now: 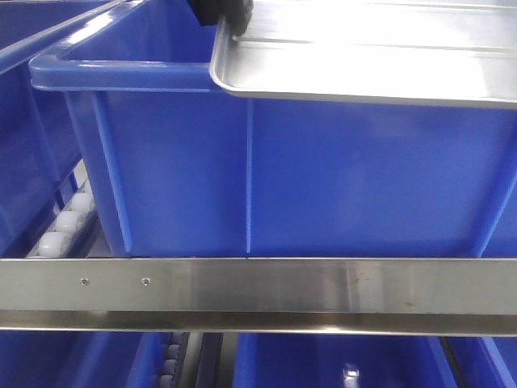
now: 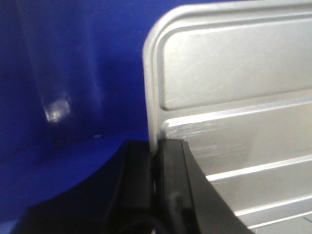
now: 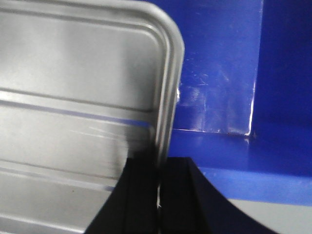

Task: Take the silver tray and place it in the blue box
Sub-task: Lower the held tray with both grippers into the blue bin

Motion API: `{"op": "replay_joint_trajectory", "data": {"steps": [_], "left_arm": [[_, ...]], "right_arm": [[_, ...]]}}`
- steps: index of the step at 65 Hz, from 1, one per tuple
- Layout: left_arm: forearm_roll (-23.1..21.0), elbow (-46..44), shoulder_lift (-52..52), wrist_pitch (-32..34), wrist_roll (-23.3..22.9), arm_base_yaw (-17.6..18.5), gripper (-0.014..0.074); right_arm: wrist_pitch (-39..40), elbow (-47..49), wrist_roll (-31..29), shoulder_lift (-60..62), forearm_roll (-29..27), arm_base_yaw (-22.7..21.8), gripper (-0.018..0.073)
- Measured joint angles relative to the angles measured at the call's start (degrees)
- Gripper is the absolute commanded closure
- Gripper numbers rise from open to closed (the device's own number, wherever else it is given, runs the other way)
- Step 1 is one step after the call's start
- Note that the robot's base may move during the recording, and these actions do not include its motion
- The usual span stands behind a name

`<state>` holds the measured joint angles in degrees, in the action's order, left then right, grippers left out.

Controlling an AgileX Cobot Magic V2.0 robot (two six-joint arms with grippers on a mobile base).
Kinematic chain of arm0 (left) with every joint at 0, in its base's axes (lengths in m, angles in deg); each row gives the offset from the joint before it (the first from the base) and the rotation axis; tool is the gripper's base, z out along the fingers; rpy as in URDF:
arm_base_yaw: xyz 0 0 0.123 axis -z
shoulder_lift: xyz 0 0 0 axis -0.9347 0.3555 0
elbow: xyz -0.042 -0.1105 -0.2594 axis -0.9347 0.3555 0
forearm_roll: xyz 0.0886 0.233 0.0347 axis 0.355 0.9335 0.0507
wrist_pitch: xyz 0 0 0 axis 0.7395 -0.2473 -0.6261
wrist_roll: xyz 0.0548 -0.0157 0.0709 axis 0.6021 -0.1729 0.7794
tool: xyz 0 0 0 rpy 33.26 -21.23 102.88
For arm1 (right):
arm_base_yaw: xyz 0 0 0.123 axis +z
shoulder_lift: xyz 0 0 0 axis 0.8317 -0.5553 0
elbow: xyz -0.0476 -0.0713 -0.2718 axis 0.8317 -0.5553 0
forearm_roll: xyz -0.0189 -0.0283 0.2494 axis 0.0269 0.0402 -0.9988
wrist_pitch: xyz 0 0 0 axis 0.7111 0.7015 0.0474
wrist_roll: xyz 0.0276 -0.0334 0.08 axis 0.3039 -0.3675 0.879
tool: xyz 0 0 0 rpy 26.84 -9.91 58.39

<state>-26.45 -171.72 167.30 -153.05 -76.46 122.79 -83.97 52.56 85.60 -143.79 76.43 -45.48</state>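
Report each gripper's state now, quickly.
Left gripper: closed, holding the tray by its rim.
Right gripper: closed, holding the tray by its other side rim.

silver tray (image 1: 363, 56) cropped right, blue box (image 1: 323, 178) likewise

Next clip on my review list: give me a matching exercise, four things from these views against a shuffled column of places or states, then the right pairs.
Things:
1. silver tray
2. blue box
3. left gripper
4. right gripper

Places or states:
A. shut on the tray's right rim
B. standing behind the steel rail
C. held at the top of the box
D. shut on the tray's left rim

Pairs: 1-C; 2-B; 3-D; 4-A
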Motion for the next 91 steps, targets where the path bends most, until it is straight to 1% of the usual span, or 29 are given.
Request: {"op": "replay_joint_trajectory", "data": {"steps": [66,73,81,86,91], "left_arm": [[0.0,0.0,0.0,0.0,0.0,0.0,0.0693],[-0.1,-1.6,0.0,-0.6,0.4,0.0,0.0693],[0.7,-6.6,0.0,-1.4,1.7,-0.1,0.0693],[1.7,-8.7,0.0,-1.5,2.4,-0.7,0.0693],[1.9,-9.9,-0.1,-1.1,2.7,-2.1,0.0693]], "right_arm": [[-0.4,0.1,0.0,0.0,0.0,0.0,0.0503],[-2.5,2.4,0.0,0.0,0.0,0.0,0.0503],[-4.9,8.6,-0.3,0.0,0.9,0.0,0.0503],[-5.5,12.6,-0.6,-0.4,1.1,0.0,0.0503],[-5.7,16.4,-0.6,-1.7,1.1,0.0,0.0503]]}}
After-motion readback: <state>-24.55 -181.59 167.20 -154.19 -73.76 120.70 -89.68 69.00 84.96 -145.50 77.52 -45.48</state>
